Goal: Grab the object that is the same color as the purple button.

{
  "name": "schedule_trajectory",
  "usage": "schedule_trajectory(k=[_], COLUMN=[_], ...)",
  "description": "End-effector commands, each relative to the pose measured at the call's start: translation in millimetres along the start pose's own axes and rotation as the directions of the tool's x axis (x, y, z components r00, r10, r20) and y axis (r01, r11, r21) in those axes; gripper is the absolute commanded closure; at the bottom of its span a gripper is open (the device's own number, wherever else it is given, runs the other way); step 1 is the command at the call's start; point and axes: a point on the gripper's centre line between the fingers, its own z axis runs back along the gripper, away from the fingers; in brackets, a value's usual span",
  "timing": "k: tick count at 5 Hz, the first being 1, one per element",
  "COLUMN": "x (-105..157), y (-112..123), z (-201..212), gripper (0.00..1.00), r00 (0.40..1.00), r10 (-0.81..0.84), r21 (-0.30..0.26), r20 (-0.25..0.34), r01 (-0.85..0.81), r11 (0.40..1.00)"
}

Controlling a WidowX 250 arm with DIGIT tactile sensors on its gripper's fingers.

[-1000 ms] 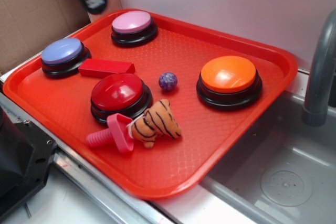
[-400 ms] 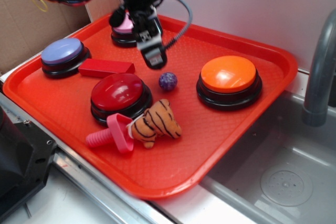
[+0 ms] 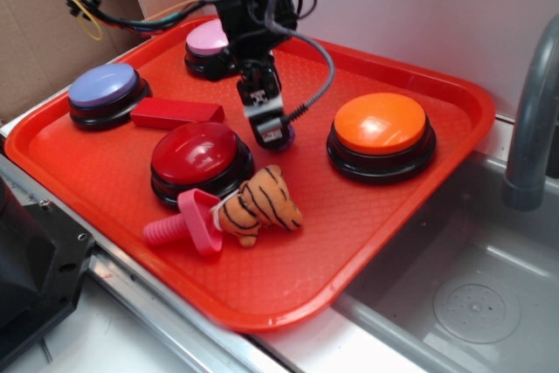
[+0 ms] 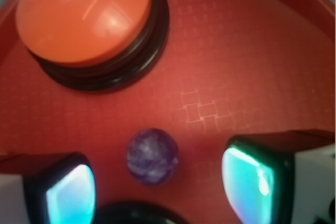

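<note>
Altogether four buttons (image 3: 381,122), one ball (image 4: 152,155), one claw (image 4: 157,186)

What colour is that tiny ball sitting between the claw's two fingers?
The small ball is purple-blue with pale speckles, clearest in the wrist view.
</note>
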Motion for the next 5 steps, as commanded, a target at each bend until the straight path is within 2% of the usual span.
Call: schedule_trajectory(k=[1,2,3,4,5], x=[16,17,16,14,12], y=[-5,-6,-6,-6,-5], z=[-14,-21,-24,-20,-14], gripper=[0.0,0.0,0.9,1.0,1.0], r00=[0.999,0.999,0.999,0.999,0.998], r10=[-0.037,-0.032,-0.014,0.013,0.03], r21=[-0.004,-0.017,-0.015,-0.001,0.005], r20=[0.041,0.032,0.035,0.04,0.054], r01=[0.037,0.033,0.015,-0.013,-0.03], r11=[0.999,0.999,1.0,1.0,1.0])
